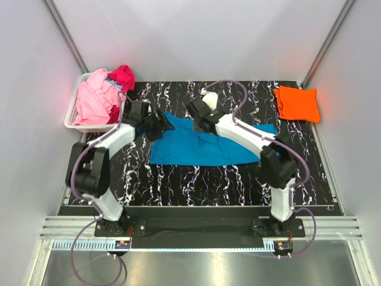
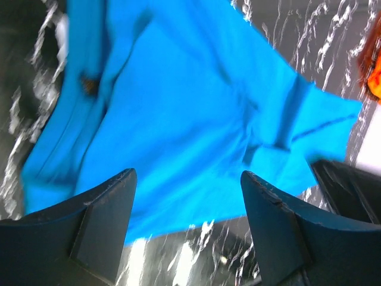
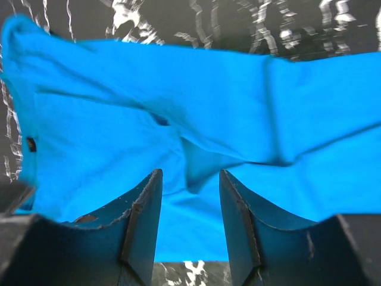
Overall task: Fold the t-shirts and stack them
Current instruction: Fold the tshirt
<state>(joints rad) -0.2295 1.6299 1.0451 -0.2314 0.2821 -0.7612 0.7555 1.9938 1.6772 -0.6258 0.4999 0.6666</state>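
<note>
Turquoise tee (image 1: pixel 190 152) lies spread mid-mat (image 1: pixel 196 185). Left gripper (image 2: pixel 187 179) above its left end, jaws wide, empty. Right gripper (image 3: pixel 190 176) above it, jaws partly apart, empty. Far right: folded orange tee (image 1: pixel 296 102). Far left: pink tee (image 1: pixel 95 100) and magenta tee (image 1: pixel 123 75) in basket (image 1: pixel 71 117).

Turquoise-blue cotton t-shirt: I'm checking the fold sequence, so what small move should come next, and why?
Probably move the open right hand further right, lower it and pinch the turquoise-blue cotton t-shirt at its right part. Both it and the open left hand hover empty above the cloth, and the shirt lies long and rumpled, not yet a compact fold.
</note>
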